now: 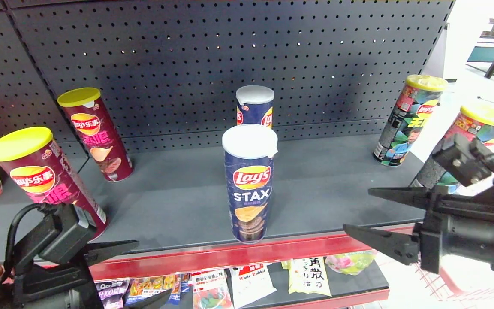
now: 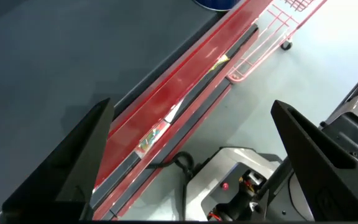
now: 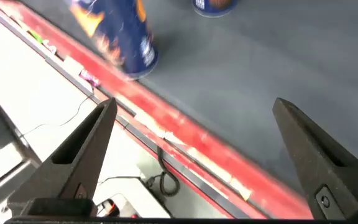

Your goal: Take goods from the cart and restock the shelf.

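**Both claws empty at the shelf; front can close to the lip**

Shelf (image 1: 324, 184): grey deck, pegboard back, red front lip.
Cart (image 2: 272, 34): red wire frame, low and off the shelf's right end. I cannot see its load.
Right claw (image 1: 357, 209): spread wide, nothing in it, level with the deck at the front right corner.
Left claw (image 1: 152, 268): also spread and empty, at the lip at front left.
Goods on the deck: maroon cans (image 1: 41, 176) left, patterned cans (image 1: 405, 120) right, rear blue can (image 1: 254, 105) by the back panel, front blue can (image 1: 250, 184) upright just behind the lip.

Risk, my judgement: the front blue can is tall, narrow and near the edge. An arm sweeping across the lip could clip it and tip it off. The patterned cans stand near the right arm, so the same hazard applies.
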